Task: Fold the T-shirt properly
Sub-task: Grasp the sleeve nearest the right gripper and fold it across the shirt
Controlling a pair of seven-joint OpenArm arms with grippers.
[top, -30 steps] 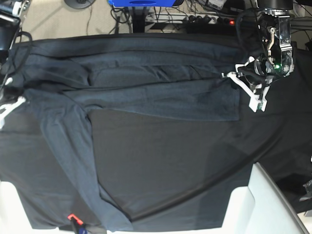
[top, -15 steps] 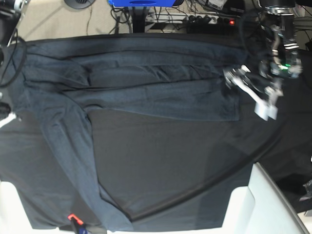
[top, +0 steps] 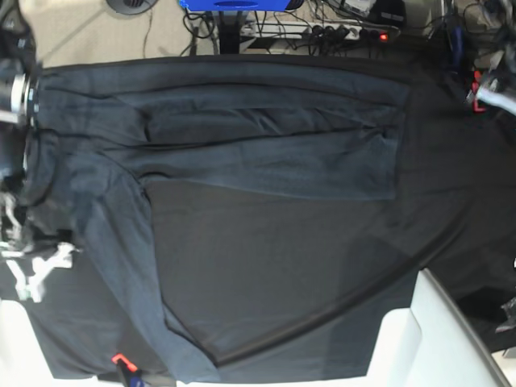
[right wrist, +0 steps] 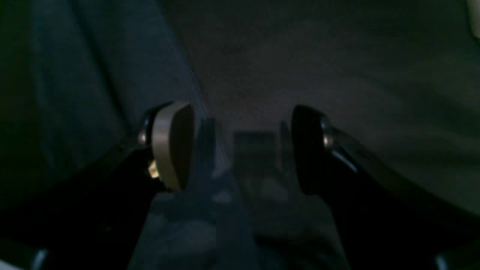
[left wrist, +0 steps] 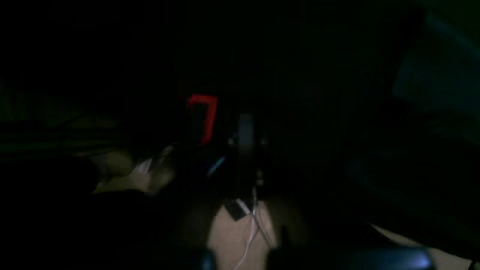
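T-shirt [top: 242, 153]: spread flat across upper and left frame on the black tablecloth [top: 282, 258], over the tabletop.
Right gripper [right wrist: 242, 146]: jaws parted, empty, above shirt edge, lower left of base view.
Left gripper: partly in sight, upper right edge of base view; jaws clenched.

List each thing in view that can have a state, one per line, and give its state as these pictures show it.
Dark slate blue-grey knit T-shirt: lying flat, partly folded into a band across the far side, one part trailing toward the near edge.
Plain black tablecloth: spread out, with a long diagonal crease.
Right tool: open, empty, hovering over the shirt's edge.
Left tool: shut; partly visible at the base view's upper right edge, though its wrist view is too dark.
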